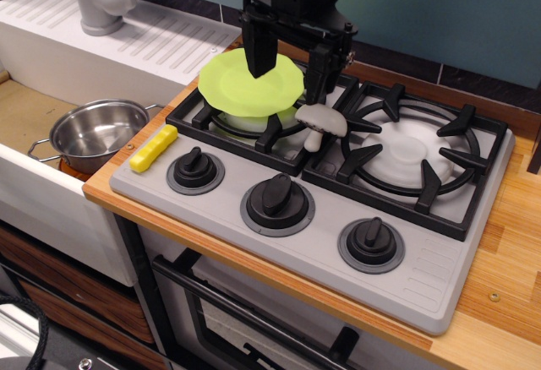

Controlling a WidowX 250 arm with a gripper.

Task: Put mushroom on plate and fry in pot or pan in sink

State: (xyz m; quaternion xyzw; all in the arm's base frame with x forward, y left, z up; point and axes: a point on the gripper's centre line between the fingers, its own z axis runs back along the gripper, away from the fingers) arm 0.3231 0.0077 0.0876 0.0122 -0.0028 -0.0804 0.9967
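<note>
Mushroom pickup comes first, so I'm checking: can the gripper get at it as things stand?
Probably yes. The mushroom lies uncovered on the grate beside the plate, with the open gripper just above it.
</note>
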